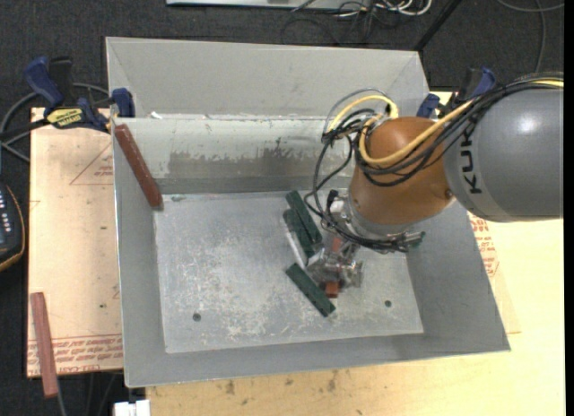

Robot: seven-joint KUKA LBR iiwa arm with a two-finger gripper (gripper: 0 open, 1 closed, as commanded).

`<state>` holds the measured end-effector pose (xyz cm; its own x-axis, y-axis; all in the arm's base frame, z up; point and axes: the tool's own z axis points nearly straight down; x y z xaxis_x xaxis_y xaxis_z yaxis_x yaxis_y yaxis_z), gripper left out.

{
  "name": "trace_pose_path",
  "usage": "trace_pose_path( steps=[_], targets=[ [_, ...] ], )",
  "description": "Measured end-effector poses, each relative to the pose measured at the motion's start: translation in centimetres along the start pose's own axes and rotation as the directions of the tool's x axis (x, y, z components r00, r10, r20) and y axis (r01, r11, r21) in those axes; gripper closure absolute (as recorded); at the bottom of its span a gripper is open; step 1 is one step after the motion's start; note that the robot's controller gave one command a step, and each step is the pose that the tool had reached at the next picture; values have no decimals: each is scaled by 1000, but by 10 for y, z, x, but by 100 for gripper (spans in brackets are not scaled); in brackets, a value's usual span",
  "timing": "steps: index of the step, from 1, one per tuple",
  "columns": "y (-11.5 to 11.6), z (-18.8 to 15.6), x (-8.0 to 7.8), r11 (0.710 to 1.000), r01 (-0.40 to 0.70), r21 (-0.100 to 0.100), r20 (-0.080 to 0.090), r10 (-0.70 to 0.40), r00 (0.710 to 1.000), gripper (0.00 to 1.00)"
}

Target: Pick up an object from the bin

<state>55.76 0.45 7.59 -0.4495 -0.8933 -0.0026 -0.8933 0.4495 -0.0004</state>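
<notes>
1. The gripper (pixel 337 271) is down at the floor of the grey bin (pixel 224 307), a bit toward 3 o'clock from the floor's middle. It hangs under the arm's orange cover (pixel 399 172).
2. Honestly can't tell if the gripper is wide, narrow or has anything in it, the cluster down there is too jumbled.
3. Nearest thing is a small reddish bit (pixel 332 288), right at the gripper's 6 o'clock, touching or almost touching.
4. A lower dark green bar (pixel 308 288) lies flat at the gripper's 8 o'clock, just beside that reddish bit.
5. An upper dark green bar (pixel 301 220) sits at the gripper's 11 o'clock, running diagonally.
6. A pale strip (pixel 296 248) shows between the two green bars.
7. Well apart, at the bin's 10 o'clock, a reddish-brown stick (pixel 136 167) leans along the left wall.
</notes>
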Motion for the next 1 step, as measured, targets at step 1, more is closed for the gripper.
trace_pose_path(
  steps=[1],
  targets=[
    [-23,-175,13,998,-60,10,4,60,998,100]
  ],
)
